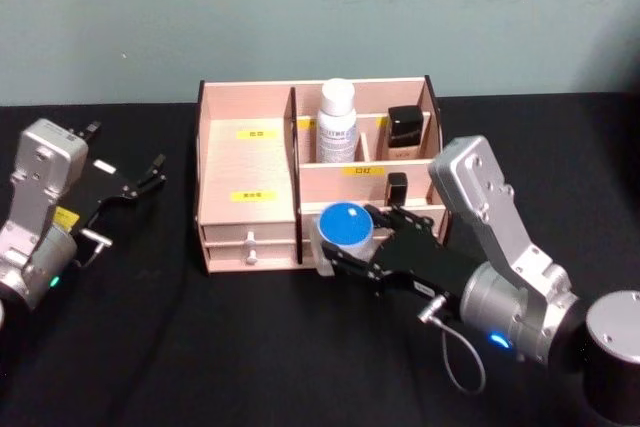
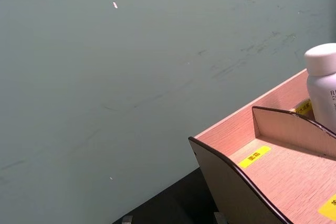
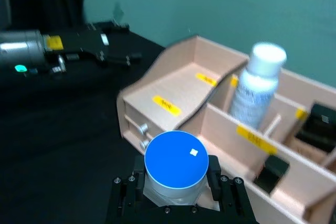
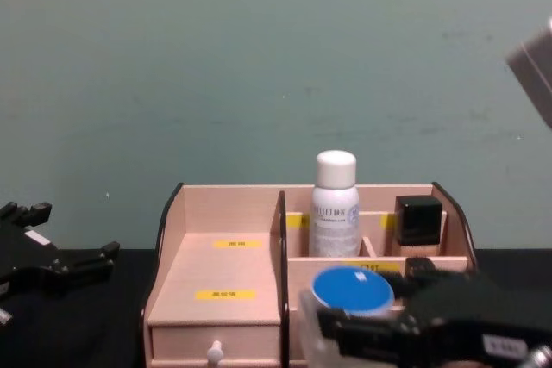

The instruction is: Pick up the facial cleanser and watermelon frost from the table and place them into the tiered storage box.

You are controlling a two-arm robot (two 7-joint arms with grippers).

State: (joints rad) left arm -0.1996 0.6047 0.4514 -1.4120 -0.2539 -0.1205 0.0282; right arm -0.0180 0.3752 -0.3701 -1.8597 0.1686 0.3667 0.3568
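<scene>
Right gripper [image 1: 347,247] jaws clamp the sides of a light-looking, rigid, likely slippery blue-lidded round jar [image 1: 346,223] at the light wooden tiered storage box's [image 1: 250,162] near right, while the left gripper [image 1: 128,175] idles open-jawed at far left.

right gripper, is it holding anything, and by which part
The right gripper is shut on the blue-capped container, gripping opposite sides of its pale body just below the cap.

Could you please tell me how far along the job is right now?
Done: a white bottle stands in the tiered storage box. In hand: the right gripper holds a blue-lidded jar at the box's front. Remaining: setting it inside. The left gripper sits idle, open.
</scene>
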